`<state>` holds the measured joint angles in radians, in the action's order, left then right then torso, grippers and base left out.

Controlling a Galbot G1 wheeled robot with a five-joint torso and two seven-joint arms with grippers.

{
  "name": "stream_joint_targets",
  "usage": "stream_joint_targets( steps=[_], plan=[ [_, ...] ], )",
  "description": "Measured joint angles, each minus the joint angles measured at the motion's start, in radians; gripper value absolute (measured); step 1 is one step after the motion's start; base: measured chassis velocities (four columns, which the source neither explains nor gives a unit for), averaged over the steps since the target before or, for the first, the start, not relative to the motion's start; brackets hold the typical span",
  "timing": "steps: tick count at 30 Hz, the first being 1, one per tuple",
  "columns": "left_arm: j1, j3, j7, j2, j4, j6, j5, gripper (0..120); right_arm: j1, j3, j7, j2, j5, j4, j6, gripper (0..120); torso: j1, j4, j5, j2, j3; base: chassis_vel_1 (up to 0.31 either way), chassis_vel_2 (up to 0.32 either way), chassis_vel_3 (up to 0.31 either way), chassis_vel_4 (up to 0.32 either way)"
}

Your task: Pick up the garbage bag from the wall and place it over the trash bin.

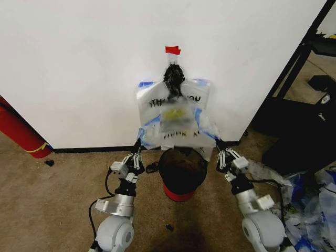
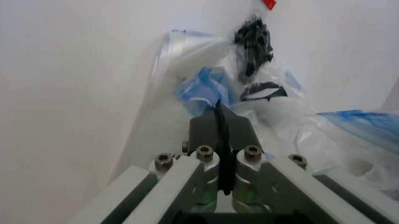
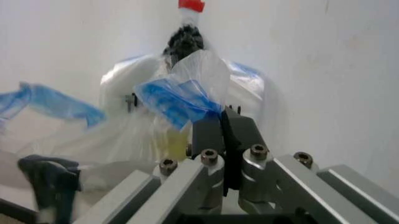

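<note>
Jaws pinched on blue handles: left gripper [image 1: 138, 148] lower-left, right gripper [image 1: 219, 149] lower-right. Garbage bag [image 1: 176, 118] hangs mid-frame from black clump [image 1: 174, 77], above trash bin [image 1: 182, 173]. Step: bag gripped, not unhooked. Next: free it, spread mouth over rim.

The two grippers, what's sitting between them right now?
In the head view, the trash bin stands on the carpet between the left gripper and right gripper, with the garbage bag stretched across just above it.

White wall [image 1: 79, 63], black baseboard [image 1: 94, 149], tan carpet [image 1: 58, 199], black shelving [image 1: 302, 58] at right.
</note>
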<state>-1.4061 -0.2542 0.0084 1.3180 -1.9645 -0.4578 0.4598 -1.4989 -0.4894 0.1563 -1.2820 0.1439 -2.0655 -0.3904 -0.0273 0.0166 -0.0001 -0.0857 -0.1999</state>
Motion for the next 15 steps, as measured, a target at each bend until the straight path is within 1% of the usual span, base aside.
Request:
stream_joint_targets(
  steps=[4, 10, 15],
  plan=[
    [-0.006, 0.002, 0.000, 0.000, -0.005, -0.005, -0.004, 0, -0.010, -0.003, 0.018, -0.004, 0.006, -0.002, -0.034, 0, 0.000, 0.0000, 0.0001, 0.000, 0.000, 0.000, 0.000, 0.000, 0.000],
    [-0.020, 0.000, 0.000, -0.009, -0.054, -0.005, -0.003, 0, -0.007, 0.000, 0.058, -0.014, 0.019, -0.033, -0.069, 0, 0.000, -0.0001, 0.0001, 0.000, 0.000, 0.000, 0.000, 0.000, 0.000],
    [-0.043, -0.003, 0.002, -0.017, -0.141, -0.004, 0.008, 0, 0.013, 0.005, 0.101, -0.031, 0.049, -0.071, -0.114, 0, 0.000, -0.0002, 0.0000, 0.000, 0.000, 0.000, 0.000, 0.000, 0.000]
  ],
)
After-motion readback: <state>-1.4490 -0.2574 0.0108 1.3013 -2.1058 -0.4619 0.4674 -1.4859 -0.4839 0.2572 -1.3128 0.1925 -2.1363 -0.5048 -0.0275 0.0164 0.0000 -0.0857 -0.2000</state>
